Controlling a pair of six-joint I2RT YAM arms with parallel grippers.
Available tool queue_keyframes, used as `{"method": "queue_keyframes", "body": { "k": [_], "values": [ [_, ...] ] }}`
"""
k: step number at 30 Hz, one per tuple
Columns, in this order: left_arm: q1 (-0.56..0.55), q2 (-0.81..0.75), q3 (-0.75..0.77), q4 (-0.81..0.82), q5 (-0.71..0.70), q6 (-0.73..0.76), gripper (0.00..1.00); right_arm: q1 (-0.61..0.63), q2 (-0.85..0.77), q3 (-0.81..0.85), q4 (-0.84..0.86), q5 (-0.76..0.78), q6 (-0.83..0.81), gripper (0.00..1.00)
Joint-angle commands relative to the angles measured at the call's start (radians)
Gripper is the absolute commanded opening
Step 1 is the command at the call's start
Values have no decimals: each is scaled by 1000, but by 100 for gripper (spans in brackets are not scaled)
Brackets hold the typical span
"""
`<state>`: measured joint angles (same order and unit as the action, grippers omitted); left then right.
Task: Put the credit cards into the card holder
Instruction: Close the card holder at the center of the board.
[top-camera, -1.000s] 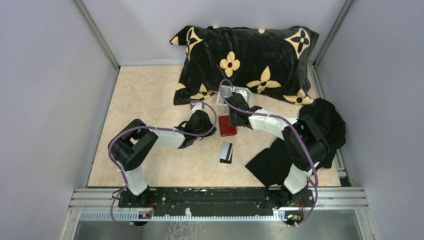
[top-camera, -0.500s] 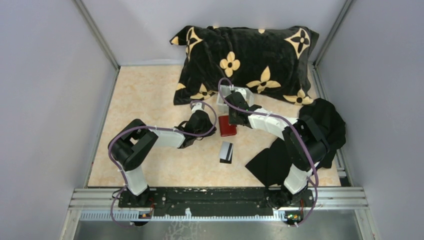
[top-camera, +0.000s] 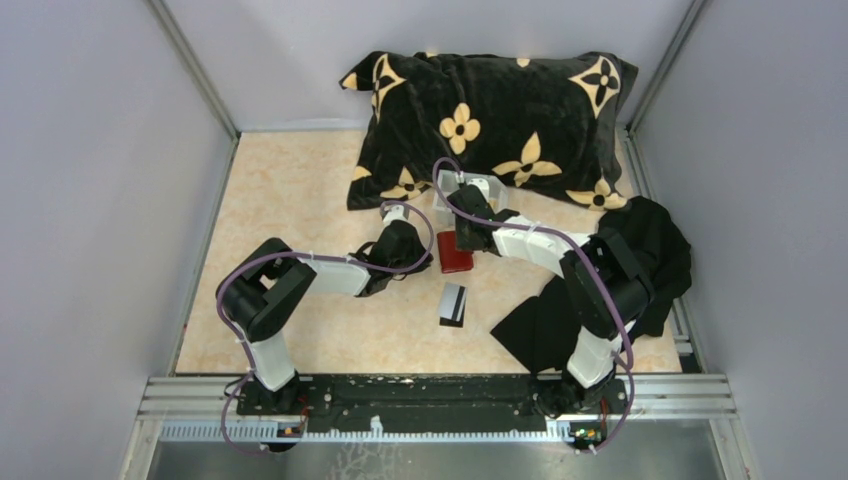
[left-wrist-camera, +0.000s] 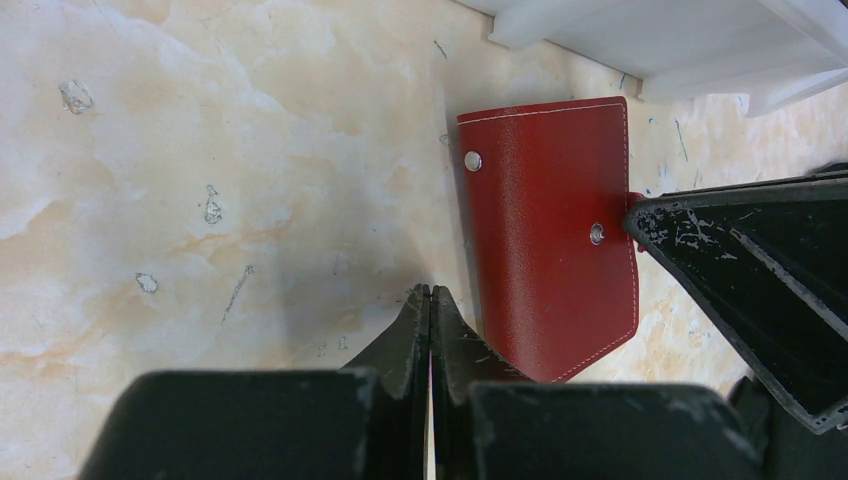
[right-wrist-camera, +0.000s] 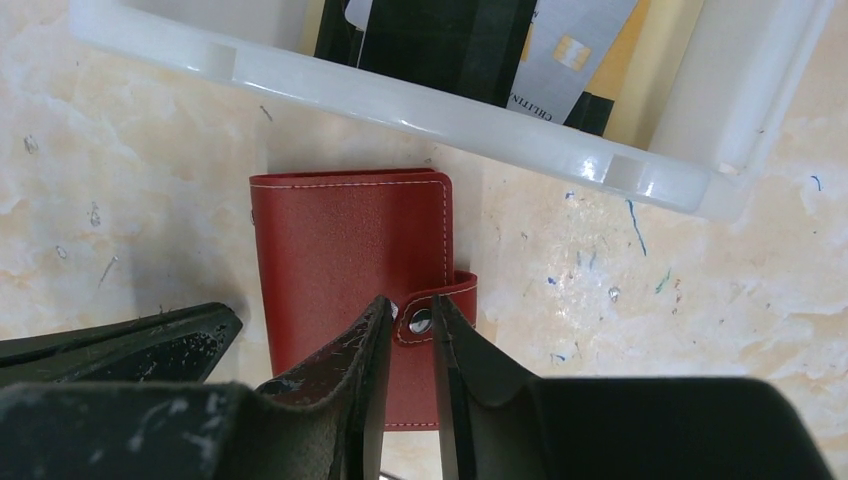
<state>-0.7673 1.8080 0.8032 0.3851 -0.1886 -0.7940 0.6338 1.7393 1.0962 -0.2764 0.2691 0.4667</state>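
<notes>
The red card holder (top-camera: 455, 252) lies closed and flat on the table, also seen in the left wrist view (left-wrist-camera: 550, 250) and the right wrist view (right-wrist-camera: 350, 260). My left gripper (left-wrist-camera: 430, 292) is shut and empty, its tips on the table just left of the holder's edge. My right gripper (right-wrist-camera: 409, 312) stands over the holder's snap tab (right-wrist-camera: 440, 310), jaws a narrow gap apart with the snap stud between the tips. A grey credit card with a black stripe (top-camera: 452, 303) lies on the table nearer the bases. More cards, grey (right-wrist-camera: 570, 50) and black (right-wrist-camera: 440, 35), lie in the white tray (right-wrist-camera: 400, 100).
The white tray (top-camera: 478, 188) sits just behind the holder, against a black pillow with tan flowers (top-camera: 490, 120). A black cloth (top-camera: 600, 290) lies at the right under the right arm. Grey walls enclose the table.
My right gripper has shifted slightly left and back over the holder. The left arm, the holder and the loose card have not moved.
</notes>
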Motion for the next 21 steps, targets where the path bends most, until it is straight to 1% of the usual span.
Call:
{"method": "queue_keyframes", "body": {
  "k": [1, 21],
  "values": [
    [1, 17, -8, -31, 20, -1, 0, 17, 0, 56, 7, 21, -16, 22],
    [1, 18, -5, -32, 23, -5, 0, 25, 0, 54, -6, 25, -23, 8]
  ]
}}
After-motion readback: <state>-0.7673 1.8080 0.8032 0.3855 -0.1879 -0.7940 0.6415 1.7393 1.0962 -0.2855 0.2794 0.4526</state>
